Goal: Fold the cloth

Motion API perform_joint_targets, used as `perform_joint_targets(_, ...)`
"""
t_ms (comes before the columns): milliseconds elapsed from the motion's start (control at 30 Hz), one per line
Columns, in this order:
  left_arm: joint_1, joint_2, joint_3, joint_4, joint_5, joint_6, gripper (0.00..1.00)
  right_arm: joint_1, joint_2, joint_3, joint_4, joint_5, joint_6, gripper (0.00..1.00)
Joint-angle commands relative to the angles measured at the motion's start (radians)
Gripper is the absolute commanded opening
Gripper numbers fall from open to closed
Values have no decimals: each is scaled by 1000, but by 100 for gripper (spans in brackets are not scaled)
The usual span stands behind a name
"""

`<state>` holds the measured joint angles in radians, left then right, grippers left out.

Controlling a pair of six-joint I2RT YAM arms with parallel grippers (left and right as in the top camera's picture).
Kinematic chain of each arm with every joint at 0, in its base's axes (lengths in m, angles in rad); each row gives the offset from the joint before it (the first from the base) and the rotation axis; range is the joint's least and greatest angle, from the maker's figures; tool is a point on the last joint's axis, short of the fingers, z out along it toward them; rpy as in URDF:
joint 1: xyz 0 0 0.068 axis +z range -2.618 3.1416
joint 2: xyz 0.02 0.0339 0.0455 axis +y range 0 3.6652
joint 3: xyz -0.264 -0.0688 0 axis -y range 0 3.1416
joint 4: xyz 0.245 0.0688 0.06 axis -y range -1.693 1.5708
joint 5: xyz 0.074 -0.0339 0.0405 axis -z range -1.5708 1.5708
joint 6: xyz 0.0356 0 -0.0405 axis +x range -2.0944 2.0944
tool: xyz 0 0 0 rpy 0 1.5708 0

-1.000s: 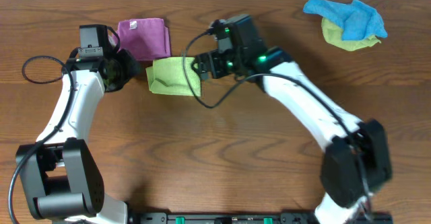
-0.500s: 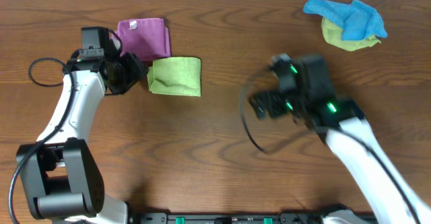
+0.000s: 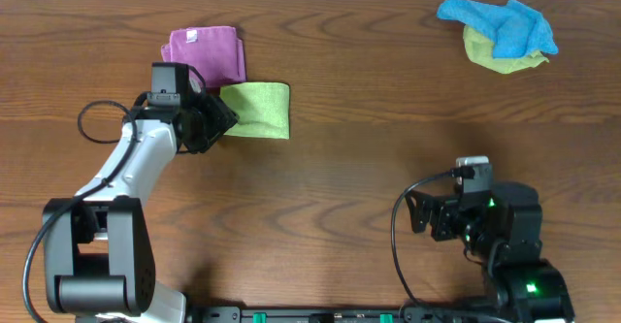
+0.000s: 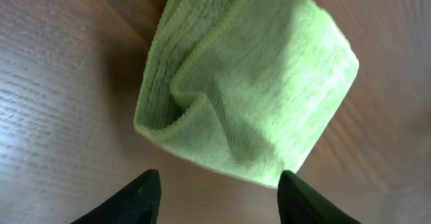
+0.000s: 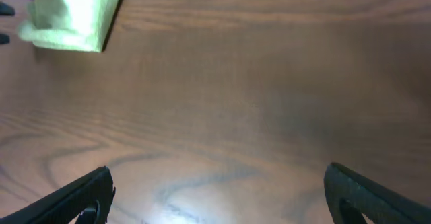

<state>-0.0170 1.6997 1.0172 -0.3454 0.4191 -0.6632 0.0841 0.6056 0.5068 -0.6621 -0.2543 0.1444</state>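
A folded green cloth [image 3: 257,110] lies flat on the wooden table, left of centre. In the left wrist view the green cloth [image 4: 249,83] fills the middle, with a rumpled fold at its near edge. My left gripper [image 3: 223,121] is open and empty, right at the cloth's left edge; in its own view the gripper [image 4: 219,197] sits just short of the cloth, its jaws about half open. My right gripper [image 3: 420,216] is open and empty over bare table at the front right. In its view the gripper [image 5: 219,197] is far from the green cloth [image 5: 71,15].
A folded purple cloth [image 3: 206,54] lies just behind and left of the green one. A crumpled blue cloth [image 3: 500,22] lies on a yellow-green cloth [image 3: 505,63] at the back right. The table [image 3: 349,168] is brown wood.
My right arm has drawn back from the green cloth to the front right. My left gripper has moved right, up to the green cloth's left edge.
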Motion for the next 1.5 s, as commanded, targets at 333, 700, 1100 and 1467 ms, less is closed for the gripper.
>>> perform_joint_targets(333,-11,-13,-146,236,-16,-208,66,-9,-4,-8,-13,-4,16,99)
perform_joint_targets(700,-63,33,-146,280,-71,-228,65,-9,-4,-8,-13,-4,16,99)
perform_joint_targets(1100,-63,49,-146,282,-116,-251,65,-9,-4,-8,-13,-4,16,99)
perform_joint_targets(1467,-63,101,-146,340,-112,-270,63,-9,-4,-8,-13,-4,16,99)
